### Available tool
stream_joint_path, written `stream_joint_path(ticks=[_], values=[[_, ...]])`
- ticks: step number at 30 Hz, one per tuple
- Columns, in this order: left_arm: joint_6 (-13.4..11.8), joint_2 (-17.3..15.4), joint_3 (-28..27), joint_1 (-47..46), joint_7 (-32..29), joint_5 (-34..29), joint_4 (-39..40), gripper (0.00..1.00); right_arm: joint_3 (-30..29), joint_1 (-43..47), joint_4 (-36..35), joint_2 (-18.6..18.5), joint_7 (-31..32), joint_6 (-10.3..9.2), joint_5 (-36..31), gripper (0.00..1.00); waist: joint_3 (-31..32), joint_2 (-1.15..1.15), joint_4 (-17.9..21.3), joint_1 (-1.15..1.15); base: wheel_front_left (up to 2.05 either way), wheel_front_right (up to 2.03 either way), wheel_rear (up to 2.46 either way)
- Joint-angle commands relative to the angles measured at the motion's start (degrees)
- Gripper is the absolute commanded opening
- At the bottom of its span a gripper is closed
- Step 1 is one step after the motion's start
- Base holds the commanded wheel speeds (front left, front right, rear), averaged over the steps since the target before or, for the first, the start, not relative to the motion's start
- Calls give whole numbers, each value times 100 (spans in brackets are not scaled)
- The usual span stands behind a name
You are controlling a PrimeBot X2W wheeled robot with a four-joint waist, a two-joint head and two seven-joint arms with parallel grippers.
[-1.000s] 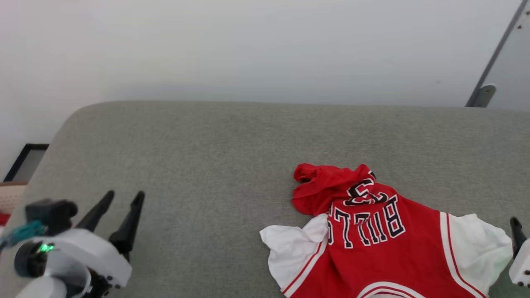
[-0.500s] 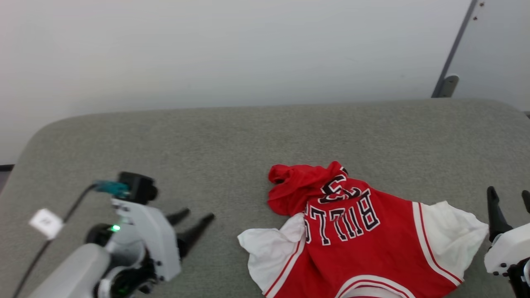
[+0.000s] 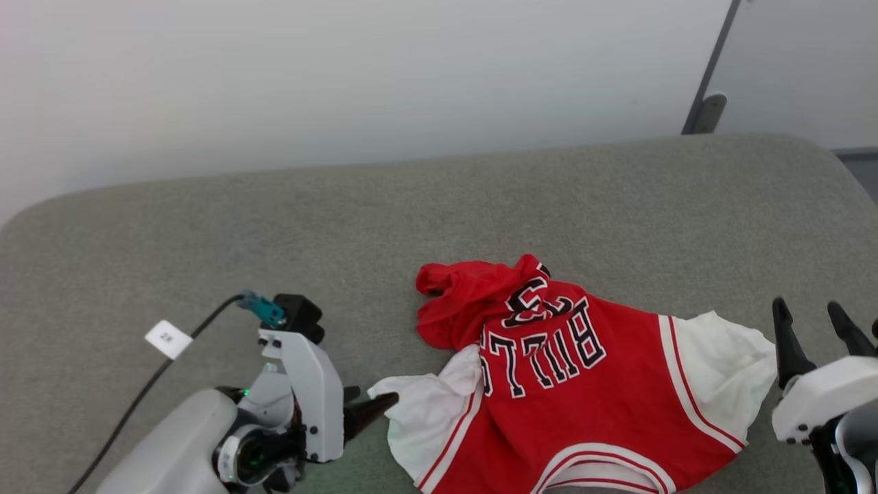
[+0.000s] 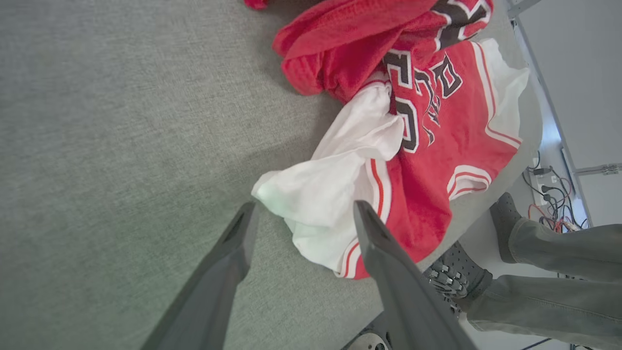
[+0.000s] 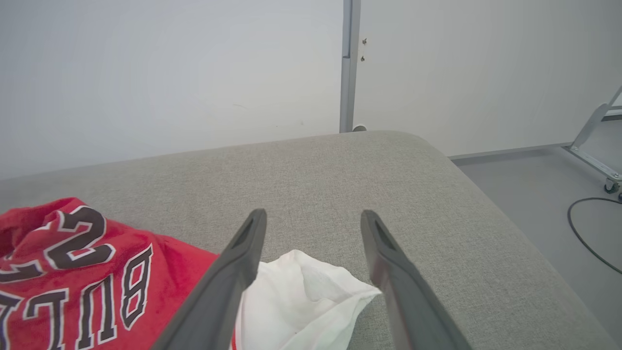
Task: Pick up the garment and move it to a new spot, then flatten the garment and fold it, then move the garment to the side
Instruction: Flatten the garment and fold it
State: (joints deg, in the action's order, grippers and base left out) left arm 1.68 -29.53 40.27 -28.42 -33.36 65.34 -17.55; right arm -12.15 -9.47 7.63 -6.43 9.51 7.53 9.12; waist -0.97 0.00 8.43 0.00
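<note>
The garment (image 3: 576, 398), a red jersey with white sleeves and a black "BULLS" print, lies crumpled on the grey upholstered surface (image 3: 206, 226), its lower hem bunched up at the back. My left gripper (image 3: 374, 401) is open and points right at the left white sleeve (image 3: 429, 412). In the left wrist view the left gripper (image 4: 305, 206) has its jaws on either side of that sleeve's end (image 4: 316, 194), not closed on it. My right gripper (image 3: 806, 305) stands open just right of the other white sleeve (image 3: 720, 363). The right wrist view has the right gripper (image 5: 313, 214) above that sleeve (image 5: 301, 301).
A black cable with a white tag (image 3: 167, 337) trails from my left wrist. A grey metal post (image 3: 706, 103) stands against the white wall. The surface's rounded right end (image 5: 461, 184) drops to floor with a cable (image 5: 583, 228). A person's legs and shoes (image 4: 534, 243) stand by the near edge.
The camera has panned right, so the scene slid left. My left arm swung right and turned its fingers toward the white sleeve. The right gripper came further into view. The garment kept its shape.
</note>
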Motion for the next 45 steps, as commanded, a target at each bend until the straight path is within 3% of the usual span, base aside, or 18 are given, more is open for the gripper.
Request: stream_joint_path(ticks=[1,15,16,18,28,45], values=[[31,33,32,-104,-15,-13,-123,100,53,-93,29,2,-47,-8,47,100,-107,0,81,0,0,0,0],[296,648,158,-326,213,20,-1531,100,230,-329,313,-42,-212,-8,82,100,-383,0,165,0,0,0,0],[336,681,180,-351,246,-3,-1638,58,238,-357,326,-50,-218,-8,76,100,-394,0,162,0,0,0,0],[380,694,199,-429,353,-63,-1833,0,248,-400,336,-58,-248,-8,87,100,-407,0,150,0,0,0,0],[531,424,14,-864,644,-43,-2450,0,212,-327,409,-104,-338,-8,80,100,-382,0,39,0,0,0,0],[494,-641,-242,-883,887,-54,-3161,0,295,-127,442,-159,-332,-8,84,100,-159,0,-103,0,0,0,0]])
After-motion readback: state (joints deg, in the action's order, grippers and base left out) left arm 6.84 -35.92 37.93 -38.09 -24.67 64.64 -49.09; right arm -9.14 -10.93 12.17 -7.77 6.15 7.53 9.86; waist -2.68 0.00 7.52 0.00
